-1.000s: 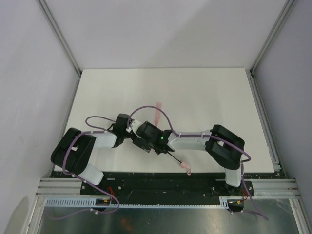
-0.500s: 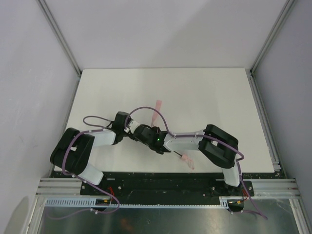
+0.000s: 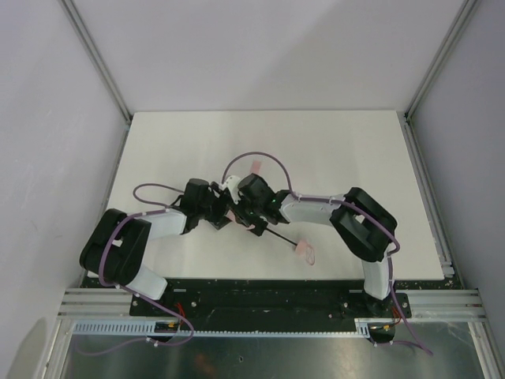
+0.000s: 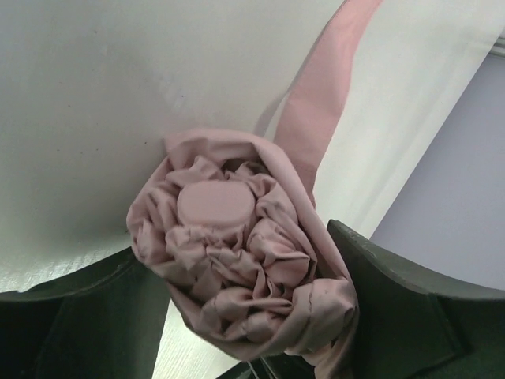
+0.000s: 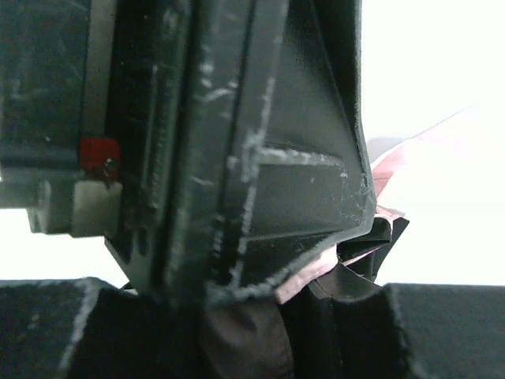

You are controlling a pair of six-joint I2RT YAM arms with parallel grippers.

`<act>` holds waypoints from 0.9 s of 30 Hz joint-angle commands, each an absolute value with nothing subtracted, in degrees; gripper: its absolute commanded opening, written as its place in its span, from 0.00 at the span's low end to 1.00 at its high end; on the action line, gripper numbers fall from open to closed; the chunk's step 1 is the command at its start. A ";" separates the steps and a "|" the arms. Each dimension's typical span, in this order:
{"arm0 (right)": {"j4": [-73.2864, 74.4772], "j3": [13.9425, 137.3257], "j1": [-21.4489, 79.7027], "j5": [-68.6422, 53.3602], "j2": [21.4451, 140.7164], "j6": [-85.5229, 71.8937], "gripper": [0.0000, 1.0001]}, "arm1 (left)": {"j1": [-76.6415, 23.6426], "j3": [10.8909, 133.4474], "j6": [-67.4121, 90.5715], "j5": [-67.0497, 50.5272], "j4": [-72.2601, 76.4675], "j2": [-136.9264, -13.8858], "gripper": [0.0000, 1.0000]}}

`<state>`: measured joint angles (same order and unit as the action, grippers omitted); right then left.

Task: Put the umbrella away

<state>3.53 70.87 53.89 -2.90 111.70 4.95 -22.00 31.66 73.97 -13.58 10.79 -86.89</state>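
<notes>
My left gripper has its two dark fingers standing wide, one at the lower left and one at the lower right of the wrist view. The bunched end of the pale pink fabric folding umbrella fills the gap between them. The crumpled fabric touches both fingers, but I cannot tell whether they press on it or merely flank it. A round pink cap sits in the middle of the folds. A flat pink strap runs from the bundle to the upper right across the white table top.

My right gripper faces a scuffed black casing that blocks most of its wrist view. Shadowed pink fabric lies between its fingers at the bottom edge, and I cannot tell whether they are clamped on it.

From above, both grippers meet left of centre on the table, over the umbrella's fabric. The thin black metal shaft slants to the lower right from under my right gripper. It ends in the small pink handle near the table's bottom edge.
</notes>
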 commanded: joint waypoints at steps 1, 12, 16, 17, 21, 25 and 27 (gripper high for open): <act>1.35 69.92 49.87 -19.45 109.28 -1.79 0.00 | -23.14 29.78 68.82 -13.63 7.58 -86.82 0.81; -5.00 69.87 43.23 -39.83 108.96 -13.45 0.00 | -24.69 30.15 68.80 -13.92 10.49 -87.94 0.73; -6.61 69.83 42.85 -43.99 109.68 -15.66 0.00 | -25.03 30.63 68.79 -13.83 11.64 -87.55 0.55; -7.13 69.85 42.65 -44.71 109.86 -16.22 0.00 | -25.04 30.52 68.80 -13.82 12.02 -87.28 0.49; -7.28 69.87 42.36 -44.09 109.68 -16.94 0.00 | -25.05 29.96 68.83 -13.71 12.97 -85.85 0.21; -3.16 69.87 42.69 -37.81 108.06 -15.20 0.16 | -25.05 29.07 69.11 -13.44 13.27 -84.25 0.05; 0.64 69.87 43.48 -32.19 106.36 -12.79 0.35 | -25.05 28.54 69.64 -13.42 13.34 -83.73 0.01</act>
